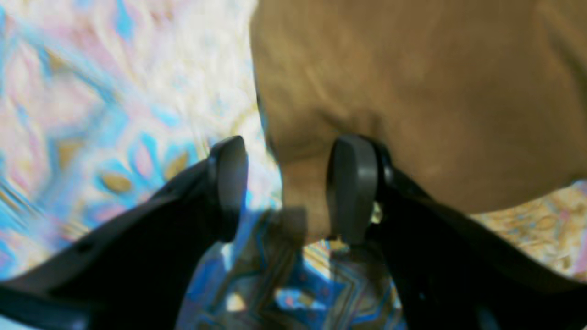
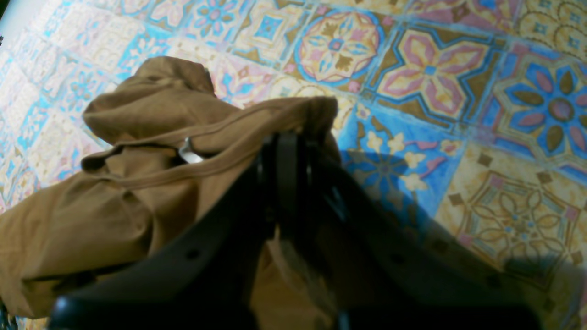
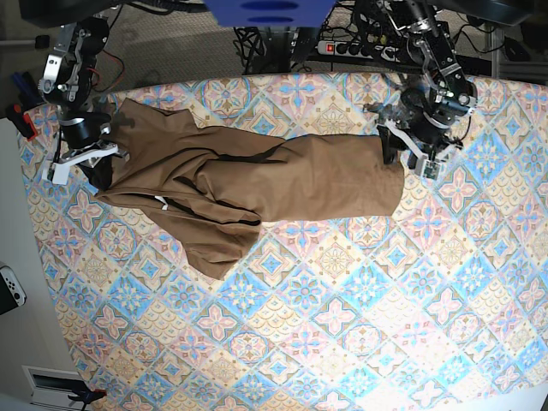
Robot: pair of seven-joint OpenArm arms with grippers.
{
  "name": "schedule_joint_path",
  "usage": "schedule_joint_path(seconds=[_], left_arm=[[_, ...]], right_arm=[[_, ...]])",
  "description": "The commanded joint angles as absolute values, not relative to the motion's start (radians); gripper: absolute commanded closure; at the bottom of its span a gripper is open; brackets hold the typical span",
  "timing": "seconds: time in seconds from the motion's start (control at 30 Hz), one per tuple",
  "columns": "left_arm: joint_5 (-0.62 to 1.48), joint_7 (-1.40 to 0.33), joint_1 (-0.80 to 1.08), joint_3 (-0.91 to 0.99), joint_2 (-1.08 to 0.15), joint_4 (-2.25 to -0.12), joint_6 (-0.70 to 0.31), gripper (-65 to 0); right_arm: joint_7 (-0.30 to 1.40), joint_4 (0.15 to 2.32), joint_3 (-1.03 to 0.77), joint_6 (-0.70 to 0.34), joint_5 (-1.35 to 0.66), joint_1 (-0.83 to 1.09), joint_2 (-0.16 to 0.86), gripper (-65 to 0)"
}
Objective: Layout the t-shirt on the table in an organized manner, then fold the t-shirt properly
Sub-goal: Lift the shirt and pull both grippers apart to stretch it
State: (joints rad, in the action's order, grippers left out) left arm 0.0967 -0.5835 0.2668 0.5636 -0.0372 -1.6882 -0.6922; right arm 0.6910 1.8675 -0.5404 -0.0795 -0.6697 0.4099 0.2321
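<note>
The tan-brown t-shirt [image 3: 257, 184] lies stretched across the far half of the table [image 3: 342, 325], bunched and creased toward the left, with a fold hanging toward the front. My left gripper [image 1: 291, 146] is open at the shirt's right end. A corner of cloth [image 1: 302, 201] sits between its fingers, against the right finger [image 1: 351, 188]. In the base view this gripper [image 3: 392, 147] is at the shirt's right edge. My right gripper [image 2: 286, 142] is shut on the t-shirt's collar edge [image 2: 229, 137] near the white tag [image 2: 189, 151], at the shirt's left end [image 3: 98, 167].
The patterned cloth covers the table down to its front edge. A power strip [image 3: 360, 47] and cables lie behind the table's back edge. A white controller [image 3: 8, 287] sits off the left side, and a red object [image 3: 23, 122] lies by the left arm base.
</note>
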Motion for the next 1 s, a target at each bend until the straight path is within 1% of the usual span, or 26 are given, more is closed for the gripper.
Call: schedule_joint_path(seconds=[0.0, 0.1, 0.17, 0.2, 0.23, 0.3, 0.33, 0.4, 0.47, 0.53, 0.67, 0.8, 0.9, 0.97], left_arm=[[0.114, -0.564, 0.262, 0.549, -0.047, -1.699, -0.698, -30.5], [0.116, -0.564, 0.262, 0.538, -0.044, -1.695, -0.698, -30.1], [0.117, -0.564, 0.262, 0.536, -0.041, -1.695, -0.698, -26.1], [0.117, -0.564, 0.262, 0.533, -0.038, -1.695, -0.698, -21.5], [0.117, -0.564, 0.262, 0.522, -0.030, -1.695, -0.698, -15.6], [0.111, -0.564, 0.262, 0.499, -0.022, -1.699, -0.698, -2.3], [0.111, -0.565, 0.262, 0.492, -0.019, -1.701, -0.698, 0.0], [0.110, -0.567, 0.262, 0.490, -0.007, -1.701, -0.698, 0.0], [0.113, -0.611, 0.262, 0.475, -0.008, -1.724, -0.698, 0.0], [0.122, -0.694, 0.259, 0.476, -0.007, -1.793, -0.698, 0.0], [0.148, -0.780, 0.243, 0.478, 0.005, -1.974, -0.698, 0.0], [0.162, -0.889, 0.166, 0.510, 0.008, -2.083, -0.698, 0.0], [0.165, -1.007, 0.077, 0.568, 0.010, -2.097, -0.698, 0.0], [0.165, -1.087, 0.013, 0.647, 0.010, -2.097, -0.698, 0.0]], right_arm=[[0.665, 1.885, -0.544, -0.087, -0.677, 0.406, 0.245, 0.0], [0.665, 1.885, -0.544, -0.087, -0.677, 0.406, 0.245, 0.0], [0.665, 1.885, -0.544, -0.087, -0.677, 0.406, 0.245, 0.0], [0.665, 1.885, -0.544, -0.087, -0.677, 0.406, 0.245, 0.0], [0.665, 1.885, -0.544, -0.087, -0.677, 0.406, 0.245, 0.0], [0.665, 1.885, -0.544, -0.087, -0.677, 0.406, 0.245, 0.0], [0.665, 1.885, -0.544, -0.087, -0.677, 0.406, 0.245, 0.0], [0.665, 1.885, -0.544, -0.087, -0.679, 0.406, 0.245, 0.0], [0.665, 1.885, -0.544, -0.087, -0.679, 0.406, 0.245, 0.0], [0.665, 1.885, -0.544, -0.087, -0.679, 0.406, 0.245, 0.0], [0.665, 1.886, -0.544, -0.087, -0.679, 0.406, 0.245, 0.0], [0.665, 1.888, -0.545, -0.087, -0.677, 0.381, 0.248, 0.0], [0.665, 1.910, -0.545, -0.087, -0.677, 0.325, 0.248, 0.0], [0.665, 1.922, -0.549, -0.087, -0.676, 0.308, 0.248, 0.0]])
